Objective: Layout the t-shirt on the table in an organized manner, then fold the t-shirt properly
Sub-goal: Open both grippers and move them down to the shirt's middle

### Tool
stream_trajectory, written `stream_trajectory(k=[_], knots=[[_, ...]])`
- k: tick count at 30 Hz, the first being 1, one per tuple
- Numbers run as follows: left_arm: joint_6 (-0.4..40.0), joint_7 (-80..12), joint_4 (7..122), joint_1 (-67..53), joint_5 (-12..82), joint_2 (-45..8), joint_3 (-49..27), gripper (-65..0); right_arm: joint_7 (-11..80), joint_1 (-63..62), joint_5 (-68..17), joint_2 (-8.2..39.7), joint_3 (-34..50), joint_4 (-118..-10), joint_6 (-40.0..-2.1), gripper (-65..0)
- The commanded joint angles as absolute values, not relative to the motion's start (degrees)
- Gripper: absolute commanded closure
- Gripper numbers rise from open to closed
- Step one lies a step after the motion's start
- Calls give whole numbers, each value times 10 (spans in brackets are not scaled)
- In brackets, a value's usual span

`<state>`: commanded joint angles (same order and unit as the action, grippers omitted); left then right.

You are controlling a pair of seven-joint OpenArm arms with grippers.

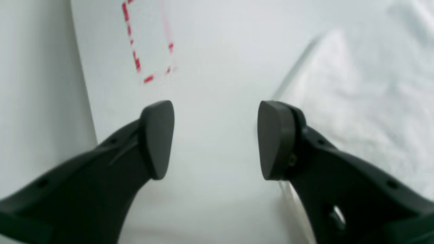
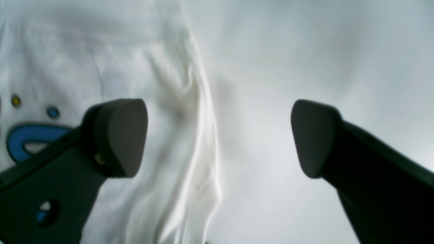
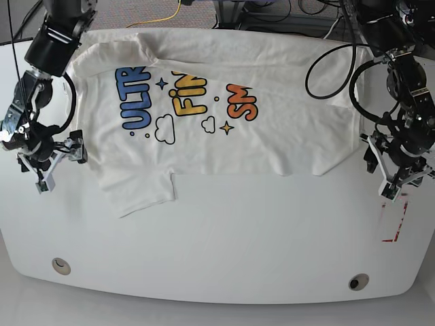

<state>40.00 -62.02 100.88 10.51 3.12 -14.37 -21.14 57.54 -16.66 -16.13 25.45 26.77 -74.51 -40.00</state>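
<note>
We see the t-shirt (image 3: pixel 224 129) spread print-up across the table's (image 3: pixel 224 251) far half, and with our left gripper (image 1: pixel 216 139) and right gripper (image 2: pixel 219 137) both gaping empty beside its side edges, a shallow pinch might snag one layer and rumple it.

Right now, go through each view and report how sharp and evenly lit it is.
Left wrist: soft focus, the red-outlined mark and t-shirt edge blurred. Right wrist: blurred too, the print fuzzy, a shadow beside the shirt's rumpled edge. Base: sharp, evenly lit, lettering on the shirt readable, the table bright without strong glare.
</note>
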Motion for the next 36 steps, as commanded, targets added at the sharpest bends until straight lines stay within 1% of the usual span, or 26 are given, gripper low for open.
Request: stream_trajectory(k=[7,12,16,20,24,27,30,33,34,36], knots=[[400,-551,926,134,6,-115,-211,-367,509,-213,-161,257,253,-620,-400,-642],[400,-535,884,153,-14,-102,-211,-367,464,-227,-161,257,252,-539,-400,-640],[400,-535,858,160,-15,-102,-213,-367,455,-225,-161,253,252,-531,-400,-640],[400,-531,854,160,-15,-98,-214,-367,455,-223,-161,230,252,-531,-400,-640],[400,-531,853,157,-15,-98,-214,-367,455,-213,-161,224,252,-531,-400,-637],[400,-531,852,156,-15,-98,-215,-367,455,-211,-161,211,252,-531,-400,-580],[400,-531,851,156,-15,-98,-215,-367,455,-211,-161,204,252,-531,-400,-474],[400,-531,851,156,-15,-98,-215,-367,455,-210,-161,202,252,-531,-400,-342],[400,-531,845,156,-15,-97,-215,-367,455,-210,-161,202,252,-531,-400,-273],[400,-530,833,158,-14,-97,-215,-367,455,-210,-161,202,252,-531,-400,-198]])
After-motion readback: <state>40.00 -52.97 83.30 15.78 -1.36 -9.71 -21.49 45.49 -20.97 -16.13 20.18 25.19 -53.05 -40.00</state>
